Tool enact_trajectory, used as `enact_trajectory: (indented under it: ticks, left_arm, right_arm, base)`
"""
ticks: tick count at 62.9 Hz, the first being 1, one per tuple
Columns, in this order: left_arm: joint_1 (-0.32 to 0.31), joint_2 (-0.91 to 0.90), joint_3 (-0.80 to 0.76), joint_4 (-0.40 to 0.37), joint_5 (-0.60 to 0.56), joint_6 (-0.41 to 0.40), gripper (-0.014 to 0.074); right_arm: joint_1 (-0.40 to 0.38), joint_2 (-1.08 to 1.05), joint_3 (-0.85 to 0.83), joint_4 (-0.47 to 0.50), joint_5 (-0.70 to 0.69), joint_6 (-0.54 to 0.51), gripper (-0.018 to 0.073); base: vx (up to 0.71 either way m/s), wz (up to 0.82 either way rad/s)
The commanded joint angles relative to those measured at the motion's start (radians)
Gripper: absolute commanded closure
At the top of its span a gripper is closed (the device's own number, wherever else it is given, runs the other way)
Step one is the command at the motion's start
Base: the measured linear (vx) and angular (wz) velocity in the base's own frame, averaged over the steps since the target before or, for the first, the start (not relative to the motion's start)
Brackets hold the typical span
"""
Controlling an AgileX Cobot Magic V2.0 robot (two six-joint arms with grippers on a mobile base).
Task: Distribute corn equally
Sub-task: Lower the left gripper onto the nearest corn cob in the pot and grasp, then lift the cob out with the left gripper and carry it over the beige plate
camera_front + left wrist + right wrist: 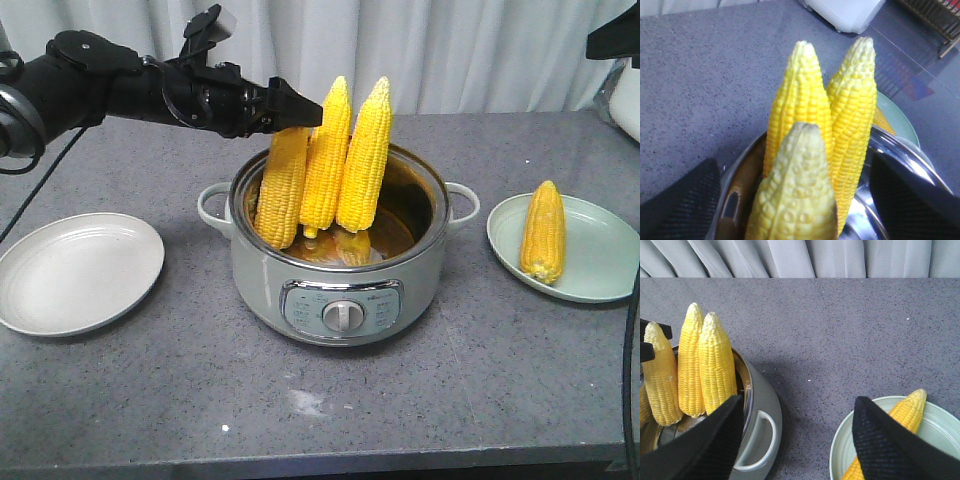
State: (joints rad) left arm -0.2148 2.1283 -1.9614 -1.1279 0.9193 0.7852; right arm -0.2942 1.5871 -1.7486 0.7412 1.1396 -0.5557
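Over the table point(150, 400), my left claw point(792, 165) sits open, empty, astride the nearest cob point(795, 205) in the pot point(258, 285); next, I reckon, close and lift toward the plate point(75, 275) at frame left.

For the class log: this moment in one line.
left gripper: open around cob; pot: three cobs; green plate: one cob; white plate: bare; right gripper: open

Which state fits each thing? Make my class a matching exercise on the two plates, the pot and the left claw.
Things:
1. white plate
2. green plate
3. pot
4. left claw

States:
A. holds three upright cobs
B. open, over the pot
C. holds nothing
D. holds one lying cob

Pairs: 1-C, 2-D, 3-A, 4-B.
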Motion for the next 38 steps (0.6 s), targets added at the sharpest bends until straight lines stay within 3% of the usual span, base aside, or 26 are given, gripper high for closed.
enact_trajectory:
  ticks: [1, 9, 23, 30, 38]
  left_arm:
    - [-0.004, -0.043, -0.032, -0.055, 0.008, -0.028, 0.0048]
    - [-0.004, -0.043, -0.032, -0.055, 0.014, -0.035, 0.0158]
    - [-0.003, -0.043, -0.032, -0.057, 0.019, -0.033, 0.0454]
    - [-0.002, -0.044, -0.041, -0.098, 0.046, -0.023, 0.0588]
    - [-0.002, -0.044, -0.130, -0.099, 0.093, -0.021, 0.0604]
  right_arm:
    - [-0.005, -0.034, -0.025, 0.041, -0.035, -0.006, 0.0105]
    - [-0.005, -0.034, -0.025, 0.041, -0.035, -0.006, 0.0105]
    - [-0.005, -0.034, -0.025, 0.041, -0.034, -0.006, 0.0105]
    - [-0.005, -0.034, -0.025, 0.040, -0.030, -0.006, 0.0105]
    - [-0.005, -0.034, -0.025, 0.041, -0.020, -0.006, 0.0105]
  base:
    - [0.00, 0.00]
    - [0.00, 0.00]
    - [0.00, 0.00]
    - [0.00, 0.00]
    - [0.00, 0.00]
